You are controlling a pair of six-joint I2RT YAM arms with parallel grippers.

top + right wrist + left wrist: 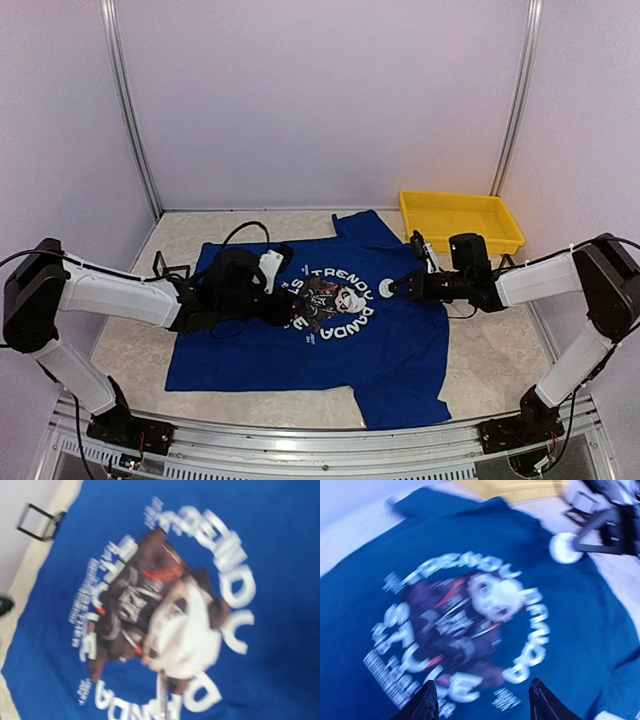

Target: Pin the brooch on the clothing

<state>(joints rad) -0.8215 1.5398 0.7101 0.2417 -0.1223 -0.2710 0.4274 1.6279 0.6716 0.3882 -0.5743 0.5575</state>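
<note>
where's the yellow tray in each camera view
Top external: the yellow tray sits at the right rear, beyond the blue T-shirt.
Left wrist: the tray is a blurred yellow strip at the top edge.
Right wrist: not in it.
Shared landmark: the panda print on the shirt, seen in all three views.

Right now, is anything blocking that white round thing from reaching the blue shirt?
Nothing visible. The brooch, pinched in the right gripper, hangs over bare shirt beside the panda print; the left gripper is across the print.
</note>
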